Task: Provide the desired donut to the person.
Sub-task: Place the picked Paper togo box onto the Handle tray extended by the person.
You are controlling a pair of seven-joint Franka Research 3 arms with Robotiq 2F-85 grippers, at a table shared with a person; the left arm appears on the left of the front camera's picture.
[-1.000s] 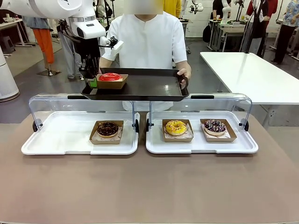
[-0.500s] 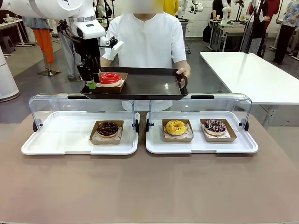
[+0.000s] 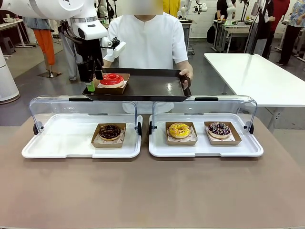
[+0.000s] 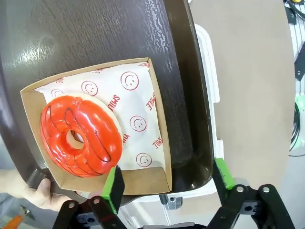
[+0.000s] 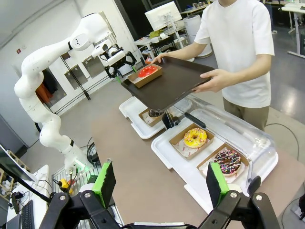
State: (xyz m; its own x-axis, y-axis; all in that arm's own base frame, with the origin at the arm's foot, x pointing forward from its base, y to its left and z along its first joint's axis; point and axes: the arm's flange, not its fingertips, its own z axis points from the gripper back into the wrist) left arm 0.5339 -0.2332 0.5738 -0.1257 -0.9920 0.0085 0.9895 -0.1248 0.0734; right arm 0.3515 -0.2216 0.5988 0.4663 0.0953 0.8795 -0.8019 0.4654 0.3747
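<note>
A red glazed donut (image 3: 111, 78) lies in a brown paper-lined box on the dark tray (image 3: 152, 88), which the person (image 3: 147, 43) in the white shirt holds level above the display cases. My left gripper (image 3: 94, 80) stands open at the tray's left end, just beside the box. In the left wrist view the donut (image 4: 81, 136) lies ahead of the open gripper (image 4: 168, 183), whose green pads (image 4: 113, 188) flank a corner of the box without pressing it. My right gripper (image 5: 160, 186) is open with nothing between its fingers, looking across at the tray (image 5: 176, 78).
Two white display trays with raised clear lids sit on the brown table. The left one (image 3: 57, 143) holds a chocolate donut (image 3: 109, 132). The right one (image 3: 248, 148) holds a yellow donut (image 3: 179, 130) and a sprinkled donut (image 3: 219, 129). A white table (image 3: 252, 71) stands at the right.
My left gripper has opened and let go of the red donut's box, leaving it on the dark tray. The gripper has risen a little, and the person's tray has come up slightly.
</note>
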